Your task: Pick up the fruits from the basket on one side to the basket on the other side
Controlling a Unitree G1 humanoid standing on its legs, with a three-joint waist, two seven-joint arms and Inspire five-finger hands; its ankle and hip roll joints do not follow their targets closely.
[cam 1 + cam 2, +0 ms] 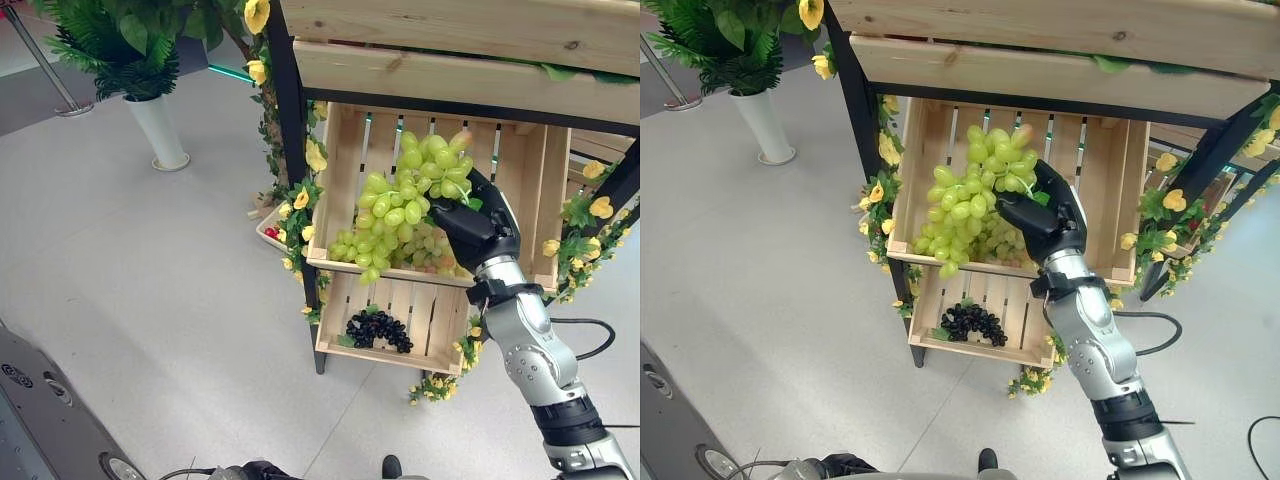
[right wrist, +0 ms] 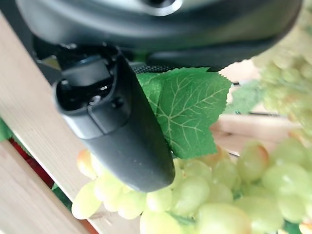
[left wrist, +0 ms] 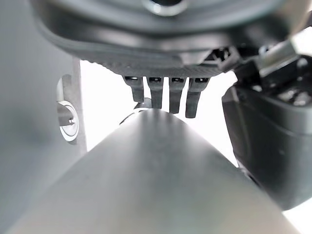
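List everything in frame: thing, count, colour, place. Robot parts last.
green grape bunch: one, yellow-green, lifted over the upper crate in the right hand's grip
more green grapes: one heap, pale green, lying in the upper crate
upper crate: one, pale wood, middle tier of the stand
dark grapes: one bunch, black, in the lower crate
lower crate: one, pale wood, under the upper crate
yellow flowers: several, yellow with green leaves, along the black stand posts
white vase: one, white, on the floor, holding a green plant
right hand: dark, curled on the green grape bunch
left hand: dark, fingers straight, in the left wrist view
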